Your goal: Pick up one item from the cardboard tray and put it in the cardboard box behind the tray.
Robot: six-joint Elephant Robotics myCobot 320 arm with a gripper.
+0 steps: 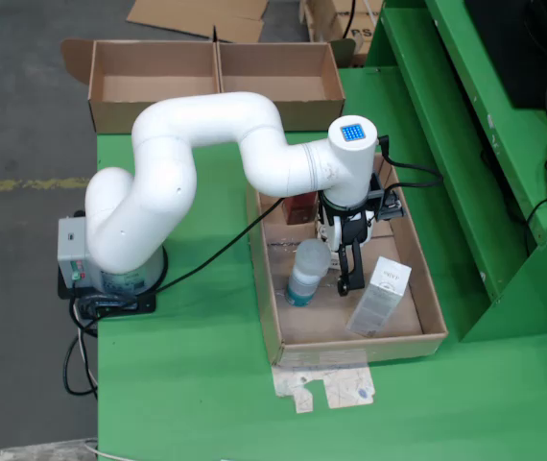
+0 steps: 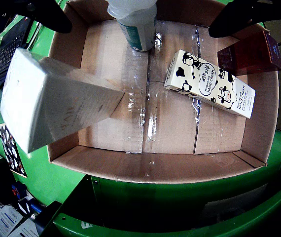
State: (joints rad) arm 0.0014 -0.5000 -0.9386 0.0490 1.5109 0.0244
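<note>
**Choosing and closing on one item in the tray**

Overhead view first: the white jointed arm (image 1: 206, 144) reached over the shallow brown cardboard tray (image 1: 266, 309), and its black pincer (image 1: 343, 257) hung inside it, fingers pointing down. The clear plastic bottle with the teal label (image 1: 305, 274) stood just beside the pincer on this view's left; the tall white carton (image 1: 380, 295) leaned just to its right. Nothing sat between the fingers. The open brown cardboard box with two compartments (image 1: 216, 84) lay well beyond the tray, at the far edge of the green table (image 1: 197, 384).

Gripper-mounted view next: the two dark fingertips (image 2: 239, 17) stood spread wide at the top corners, gripping nothing. The bottle (image 2: 136, 24) stood between them, closest to the pincer. The flat cow-printed hand-cream carton (image 2: 210, 83) lay on the tray floor further out, a dark red carton (image 2: 251, 52) beside it against the wall, and the white carton (image 2: 52, 101) loomed on the left.

The bottle looked the likeliest pick. Doing it well probably meant centring the fingers on its body, lowering below the cap, and closing gently, since a tall light bottle could tip.
</note>
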